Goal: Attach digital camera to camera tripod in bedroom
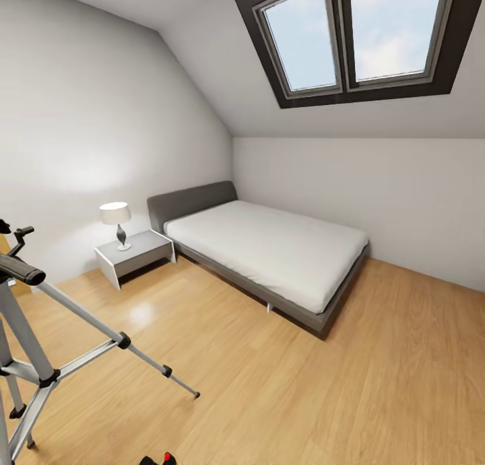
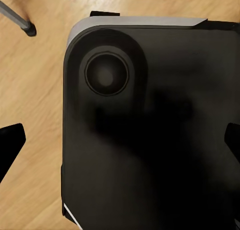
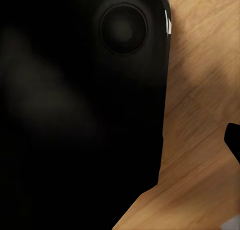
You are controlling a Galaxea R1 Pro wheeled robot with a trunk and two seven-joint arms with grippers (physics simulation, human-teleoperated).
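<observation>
The camera tripod (image 1: 40, 330) stands at the left edge of the head view on the wood floor, its silver legs spread and its black pan handle (image 1: 20, 269) pointing right. The digital camera (image 1: 156, 460) lies on the floor at the bottom edge, a black shape with a red button, mostly cut off. One tripod foot (image 2: 29, 29) rests on the floor in the left wrist view. My left gripper (image 2: 120, 145) hangs open over my own black base (image 2: 150, 140). My right gripper (image 3: 120, 145) is open too, one fingertip (image 3: 233, 140) over the floor, nothing held.
The bedroom has a low grey bed (image 1: 269, 249) with a white mattress against the far wall, a white nightstand (image 1: 135, 253) with a lamp (image 1: 118, 222) beside it, and a dark-framed skylight (image 1: 357, 34) in the sloped ceiling. Light wood floor (image 1: 303, 384) spreads ahead and right.
</observation>
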